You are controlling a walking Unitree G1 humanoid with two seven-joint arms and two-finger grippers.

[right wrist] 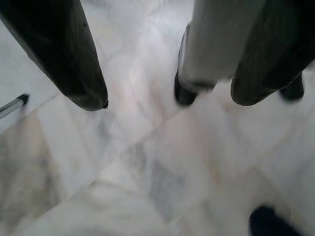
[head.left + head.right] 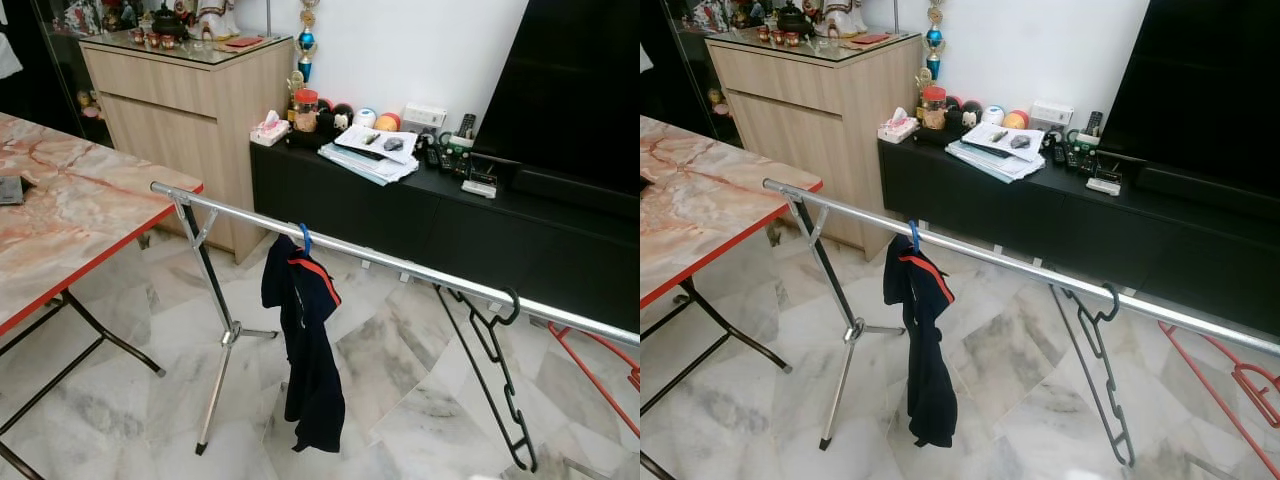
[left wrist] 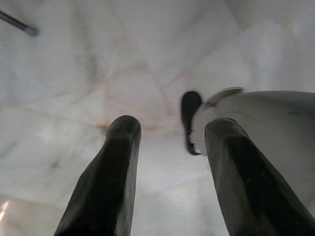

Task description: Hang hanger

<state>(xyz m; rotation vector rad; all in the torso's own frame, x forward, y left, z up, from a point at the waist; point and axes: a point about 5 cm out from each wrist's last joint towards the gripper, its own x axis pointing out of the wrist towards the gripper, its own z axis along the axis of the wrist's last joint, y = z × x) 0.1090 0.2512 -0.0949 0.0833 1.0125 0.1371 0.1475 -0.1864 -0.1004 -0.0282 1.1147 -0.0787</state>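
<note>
A silver clothes rail [image 2: 400, 268] on a tripod stand crosses the room in front of me. A dark blue garment with red trim [image 2: 305, 340] hangs from it on a blue hanger hook [image 2: 305, 237]. Further right a black multi-tier hanger [image 2: 497, 370] hangs empty from the rail, and a red hanger [image 2: 600, 375] shows at the right edge. My left gripper [image 3: 170, 132] hangs open over the marble floor. My right gripper [image 1: 167, 96] is also open above the floor, with nothing between its fingers.
A marble-topped folding table with a red edge [image 2: 60, 215] stands on the left. Behind the rail run a low black cabinet [image 2: 420, 215] with clutter, a wooden sideboard [image 2: 180, 100] and a large dark screen [image 2: 575, 90]. My own feet show in the wrist views.
</note>
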